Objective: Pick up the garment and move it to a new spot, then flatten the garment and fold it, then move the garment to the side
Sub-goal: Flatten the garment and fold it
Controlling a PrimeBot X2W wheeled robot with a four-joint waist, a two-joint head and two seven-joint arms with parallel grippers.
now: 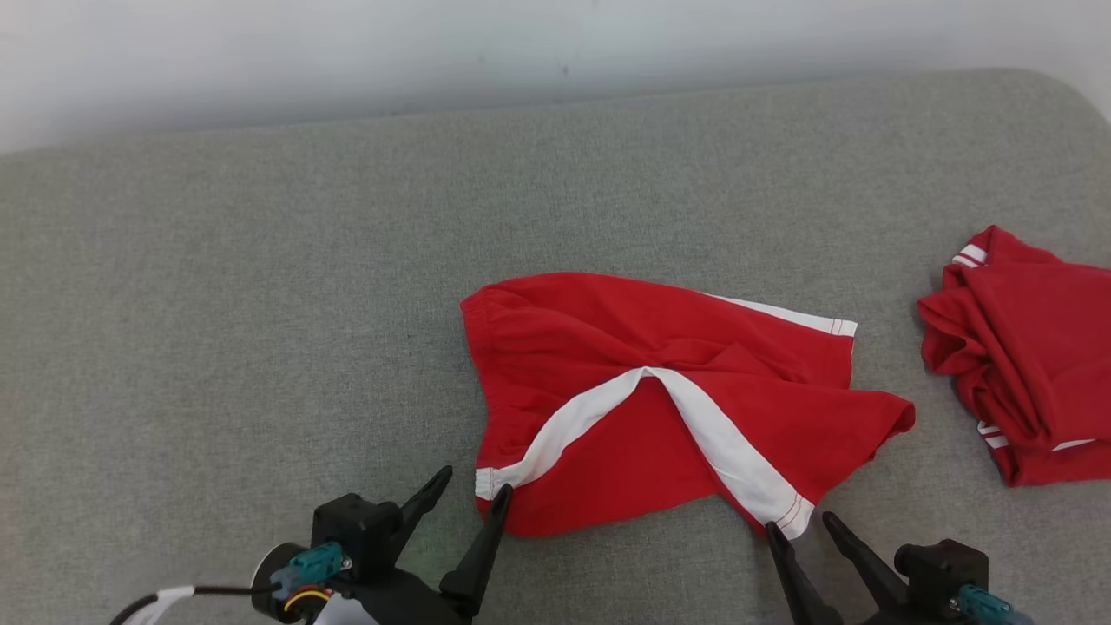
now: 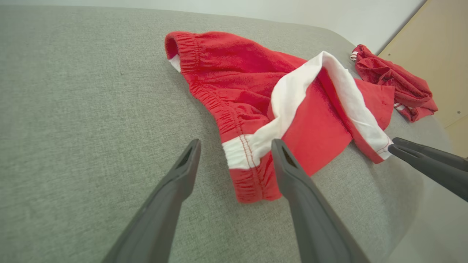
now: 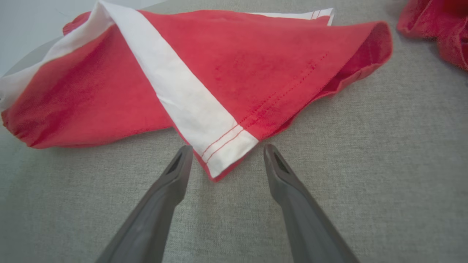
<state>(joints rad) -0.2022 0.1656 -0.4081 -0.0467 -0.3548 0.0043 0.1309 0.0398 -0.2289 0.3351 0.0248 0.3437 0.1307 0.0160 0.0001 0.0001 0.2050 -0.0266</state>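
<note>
- Left gripper [image 1: 476, 480] [image 2: 236, 142]: near edge of the head view, lower left. Jaws stand fully spread and grip nothing. In the left wrist view, the near waistband corner of the garment lies in the gap between the two fingers. Contact with the inner finger cannot be confirmed.
- Cable [image 1: 208, 592]: runs from the left wrist and carries a white tag [image 1: 174, 595]. Whether the tag bears print cannot be told.
- Right gripper [image 1: 797, 521] [image 3: 227, 147]: lower right of the head view. Jaws stand fully spread and grip nothing. In the right wrist view, the striped hem corner of the garment points into the gap between the fingertips.
- Garment [image 1: 564, 334] [image 2: 237, 73] [image 3: 274, 65]: red shorts with white side stripes. It lies on the grey fabric surface [image 1: 260, 304] just beyond both grippers, right of centre. It is rumpled, and one white stripe bends in an inverted V at its middle. The elastic waistband is on the left and the leg hems are on the right.
- Second red garment [image 1: 1024, 347] [image 2: 395, 80] [image 3: 438, 29]: bunched at the right edge of the surface, apart from the shorts. It has thin white stripes at its edges.
- Pale wall [image 1: 347, 52]: stands behind the far edge of the surface.
</note>
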